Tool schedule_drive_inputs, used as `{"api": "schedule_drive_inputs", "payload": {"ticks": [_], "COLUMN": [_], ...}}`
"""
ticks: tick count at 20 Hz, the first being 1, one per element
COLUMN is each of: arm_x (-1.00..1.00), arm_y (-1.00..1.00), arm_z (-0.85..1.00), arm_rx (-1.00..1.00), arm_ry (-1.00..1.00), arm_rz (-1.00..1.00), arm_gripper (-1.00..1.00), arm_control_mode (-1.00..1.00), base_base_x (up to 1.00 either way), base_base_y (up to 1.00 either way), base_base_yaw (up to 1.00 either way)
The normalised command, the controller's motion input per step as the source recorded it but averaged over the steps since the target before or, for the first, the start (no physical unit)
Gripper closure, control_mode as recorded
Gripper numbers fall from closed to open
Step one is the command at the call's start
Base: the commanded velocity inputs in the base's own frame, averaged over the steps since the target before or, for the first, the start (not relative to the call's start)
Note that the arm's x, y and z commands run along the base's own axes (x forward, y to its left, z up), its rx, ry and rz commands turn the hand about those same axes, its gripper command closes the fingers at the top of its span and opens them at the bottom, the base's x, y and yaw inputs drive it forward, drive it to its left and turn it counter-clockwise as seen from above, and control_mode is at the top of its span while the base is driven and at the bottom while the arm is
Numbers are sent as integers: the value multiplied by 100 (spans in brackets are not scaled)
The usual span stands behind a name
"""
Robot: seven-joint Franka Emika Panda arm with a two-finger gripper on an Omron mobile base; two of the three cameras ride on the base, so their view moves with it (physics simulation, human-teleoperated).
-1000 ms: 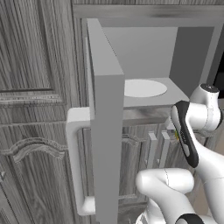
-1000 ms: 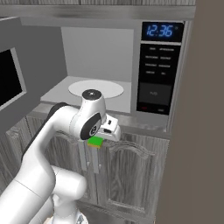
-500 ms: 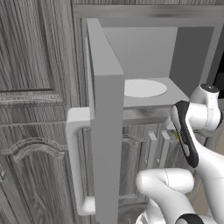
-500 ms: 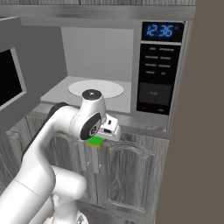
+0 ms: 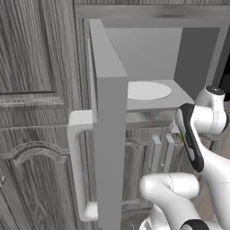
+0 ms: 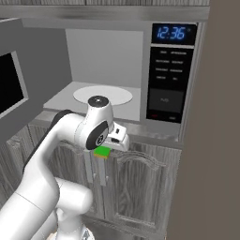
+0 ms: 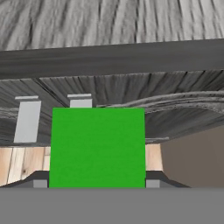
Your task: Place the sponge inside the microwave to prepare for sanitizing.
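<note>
Green face: sponge (image 7: pixel 97 147) sat between the gripper (image 7: pixel 97 183) fingers, green side toward the hand camera, square to it.
Gripper: clamped on the sponge; a finger (image 7: pixel 39 183) showed at each side of the block, both touching it. In the right base view the gripper (image 6: pixel 108 146) pointed down, with the sponge (image 6: pixel 102 152) poking out just below it.
Sponge position: in the grip, in front of and below the microwave (image 6: pixel 140 70) opening, not inside yet. Yellow layer barely visible from the left base view (image 5: pixel 181 139).
Microwave: above and beyond the gripper, door (image 5: pixel 108 112) swung fully open out to the gripper's left, pale bar handle (image 5: pixel 77 166) on its outer edge.
Plate: white round plate (image 6: pixel 103 95) on the cavity floor, higher than the gripper and behind it, well apart from the sponge.
Panel: black button panel (image 6: pixel 168 84) with blue clock display (image 6: pixel 171 33) up and to the right of the gripper.
Cabinets: grey wood-grain doors (image 6: pixel 140 187) directly below and behind the gripper; two pale cabinet pulls (image 7: pixel 28 120) just past the sponge in the hand view.
Floor: wood floor (image 7: pixel 24 162) far below the sponge.
</note>
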Motion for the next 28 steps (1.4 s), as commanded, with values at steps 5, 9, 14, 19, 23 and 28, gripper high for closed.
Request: {"api": "schedule_drive_inputs", "payload": {"ticks": [5,9,14,19,23,28], "arm_x": [-4,-10,-18,-8,0,13], "arm_y": [0,0,2,8,14,15], "arm_z": [0,-2,4,25,34,38], "arm_rx": [0,0,0,0,0,0], "arm_ry": [-1,0,-17,-36,-29,-9], "arm_rz": [0,0,-1,1,0,0], "arm_gripper": [100,100,100,100,100,100], "arm_control_mode": [-100,-100,-100,-100,-100,-100], "base_base_x": [0,0,0,0,0,0], "base_base_y": [0,0,0,0,0,0], "base_base_yaw": [0,0,0,0,0,0]}}
